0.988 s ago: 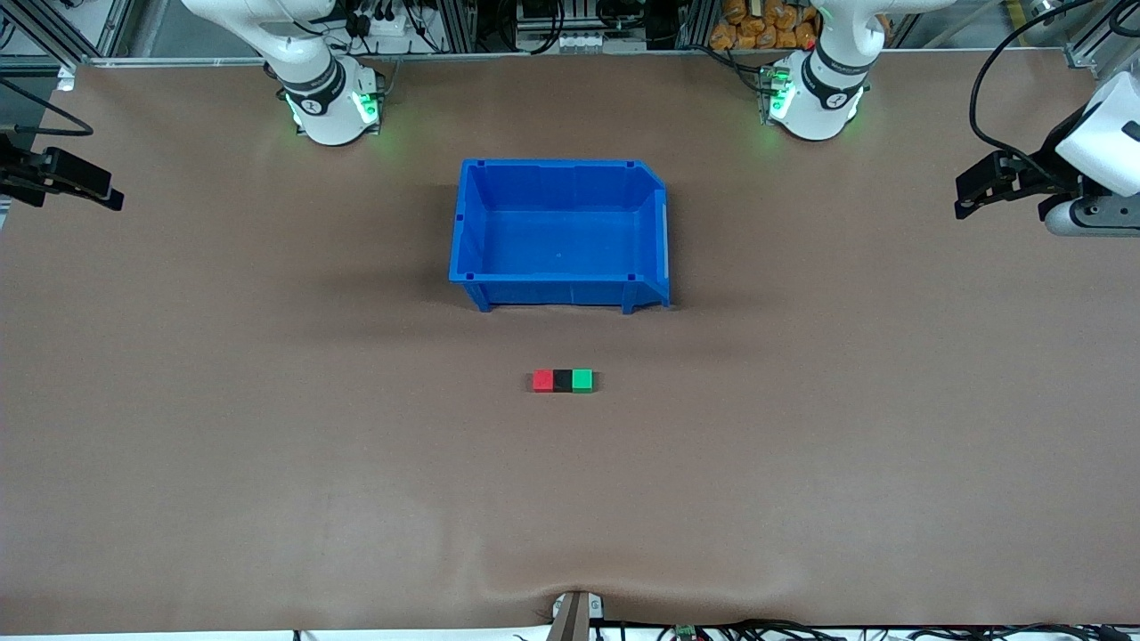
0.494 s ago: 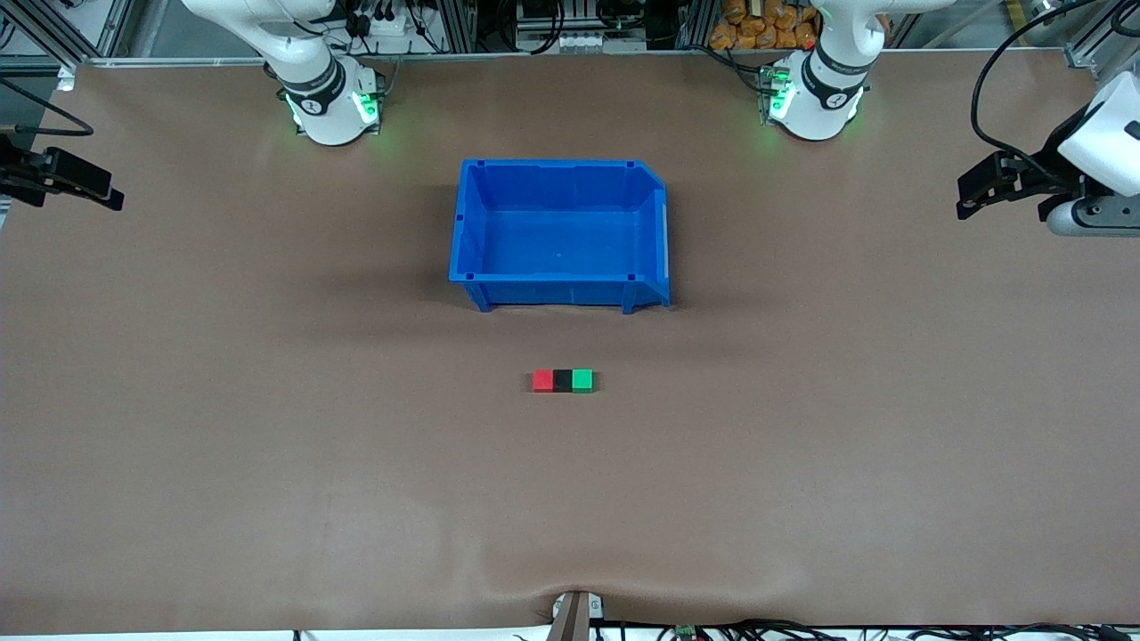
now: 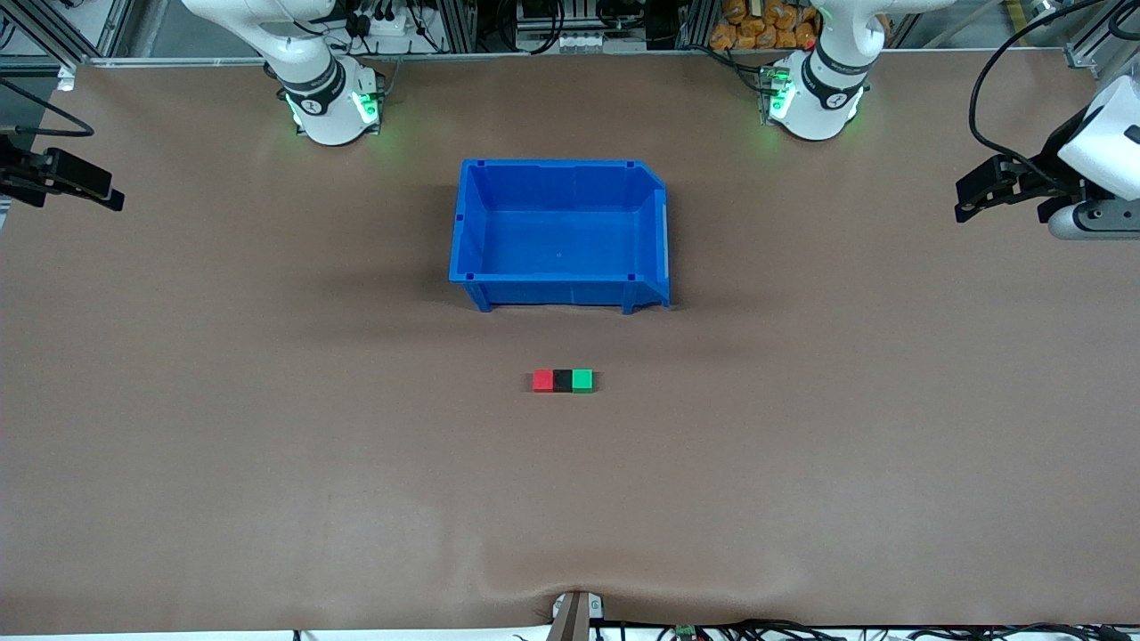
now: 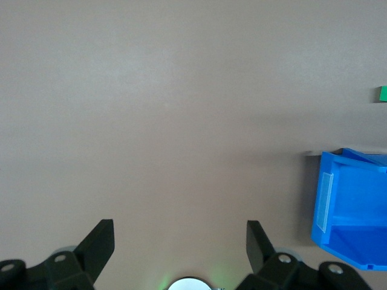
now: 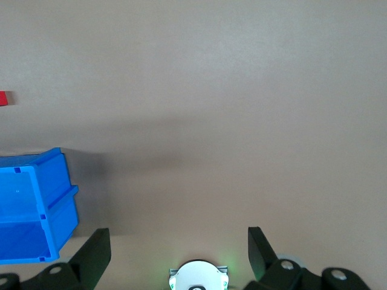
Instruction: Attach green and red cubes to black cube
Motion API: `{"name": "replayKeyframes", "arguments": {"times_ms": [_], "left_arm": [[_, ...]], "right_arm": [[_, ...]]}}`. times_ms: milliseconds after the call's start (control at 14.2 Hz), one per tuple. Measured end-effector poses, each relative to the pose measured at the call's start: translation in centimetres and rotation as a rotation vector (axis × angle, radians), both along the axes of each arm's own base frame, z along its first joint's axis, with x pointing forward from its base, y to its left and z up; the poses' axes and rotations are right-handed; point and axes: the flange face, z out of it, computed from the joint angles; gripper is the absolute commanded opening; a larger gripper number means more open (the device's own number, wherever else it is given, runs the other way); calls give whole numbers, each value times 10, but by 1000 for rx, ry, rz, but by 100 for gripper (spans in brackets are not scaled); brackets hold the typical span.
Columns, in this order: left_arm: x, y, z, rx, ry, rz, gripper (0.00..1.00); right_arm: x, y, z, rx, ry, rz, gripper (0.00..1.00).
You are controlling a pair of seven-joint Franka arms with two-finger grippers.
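Observation:
The red cube [image 3: 542,381], the black cube [image 3: 562,380] and the green cube [image 3: 582,380] sit in one touching row on the brown table, the black one in the middle, nearer to the front camera than the blue bin [image 3: 559,171]. The green cube shows in the left wrist view [image 4: 381,93], the red cube in the right wrist view [image 5: 3,98]. My left gripper [image 3: 966,200] hangs open and empty over the table's edge at the left arm's end. My right gripper [image 3: 111,198] hangs open and empty over the right arm's end. Both arms wait.
The blue bin is empty and stands mid-table between the cube row and the arm bases; it shows in the left wrist view [image 4: 357,181] and the right wrist view [image 5: 36,166]. Cables lie along the table edge nearest the front camera.

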Motion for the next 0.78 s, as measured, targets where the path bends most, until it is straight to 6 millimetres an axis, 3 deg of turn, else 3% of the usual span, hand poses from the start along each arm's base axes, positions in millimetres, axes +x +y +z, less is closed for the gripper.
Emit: {"name": "replayKeyframes", "arguments": {"times_ms": [141,776], "left_arm": [[0,0,-1,0,1,0,96],[7,1,-7,-2,-1,6,96]], "right_arm": [[0,0,0,0,0,0,100],[0,0,0,0,0,0,100]]}}
